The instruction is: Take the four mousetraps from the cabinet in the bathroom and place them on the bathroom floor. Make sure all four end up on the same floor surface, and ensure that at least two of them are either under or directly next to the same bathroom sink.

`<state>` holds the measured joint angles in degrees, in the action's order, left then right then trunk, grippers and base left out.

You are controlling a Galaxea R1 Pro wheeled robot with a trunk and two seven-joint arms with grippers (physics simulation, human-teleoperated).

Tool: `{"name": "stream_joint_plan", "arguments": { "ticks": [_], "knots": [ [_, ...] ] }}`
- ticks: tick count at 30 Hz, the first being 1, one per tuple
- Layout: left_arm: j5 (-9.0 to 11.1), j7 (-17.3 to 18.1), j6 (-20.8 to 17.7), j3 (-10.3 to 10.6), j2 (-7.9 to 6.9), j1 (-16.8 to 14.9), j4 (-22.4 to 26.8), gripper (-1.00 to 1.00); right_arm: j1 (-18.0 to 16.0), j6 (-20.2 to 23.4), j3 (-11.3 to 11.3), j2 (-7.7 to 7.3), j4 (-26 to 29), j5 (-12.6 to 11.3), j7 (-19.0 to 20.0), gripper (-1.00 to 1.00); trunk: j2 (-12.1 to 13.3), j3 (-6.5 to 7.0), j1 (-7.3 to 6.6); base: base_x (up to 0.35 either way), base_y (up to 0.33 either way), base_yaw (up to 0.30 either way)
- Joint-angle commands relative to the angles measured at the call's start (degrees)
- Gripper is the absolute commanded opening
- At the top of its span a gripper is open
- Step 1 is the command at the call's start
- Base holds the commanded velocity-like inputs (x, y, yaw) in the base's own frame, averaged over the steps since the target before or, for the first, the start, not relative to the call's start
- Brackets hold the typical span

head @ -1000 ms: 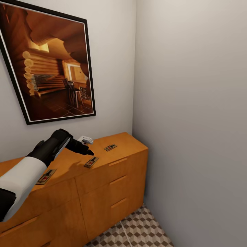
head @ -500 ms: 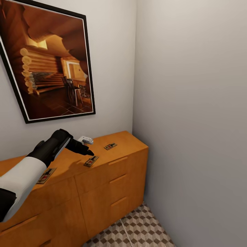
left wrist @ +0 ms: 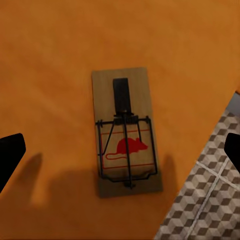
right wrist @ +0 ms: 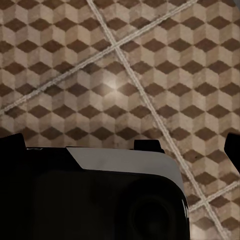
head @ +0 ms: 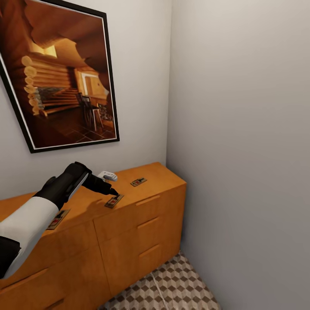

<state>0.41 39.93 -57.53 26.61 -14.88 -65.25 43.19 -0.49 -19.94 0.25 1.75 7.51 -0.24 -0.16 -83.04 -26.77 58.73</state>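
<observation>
Three mousetraps lie on top of the orange-brown cabinet (head: 142,215): one (head: 114,200) near its front edge, one (head: 138,181) further right, one (head: 58,218) at the left, partly behind my left forearm. My left gripper (head: 113,192) hangs just above the front mousetrap. In the left wrist view that mousetrap (left wrist: 126,132) lies flat with its red mouse mark up, between the two wide-apart black fingertips (left wrist: 10,156) of the open left gripper (left wrist: 122,152). The right gripper (right wrist: 122,145) is open above the bathroom floor (right wrist: 125,60), holding nothing.
A small white part of my left arm shows over the cabinet top near the wall. A framed picture (head: 60,77) hangs above it. The grey side wall (head: 241,150) closes the corner right of the cabinet. Cube-patterned floor (head: 172,288) shows below the drawers.
The head view has shifted slightly, so the cabinet and picture sit a little higher. The left gripper's tip is a touch closer to the front mousetrap.
</observation>
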Motion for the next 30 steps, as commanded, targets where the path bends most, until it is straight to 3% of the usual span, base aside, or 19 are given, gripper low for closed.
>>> {"name": "stream_joint_plan", "arguments": {
  "ticks": [1, 30],
  "knots": [
    [0.0, 0.1, -0.2, 0.2, -0.06, -0.1, 0.1, 1.00, 0.0, -0.2, 0.0, 0.01, 0.0, 0.0, 0.0, 1.00, 0.0, -0.13, 0.00, 0.000, 0.000, 0.000],
    [0.0, 0.1, -0.1, 0.5, -0.06, -0.1, -2.6, 1.00, 0.0, -0.2, 0.0, 0.01, 0.0, -0.1, 0.0, 1.00, 0.0, -1.71, 0.00, 0.000, 0.000, 0.000]
  ]
}}
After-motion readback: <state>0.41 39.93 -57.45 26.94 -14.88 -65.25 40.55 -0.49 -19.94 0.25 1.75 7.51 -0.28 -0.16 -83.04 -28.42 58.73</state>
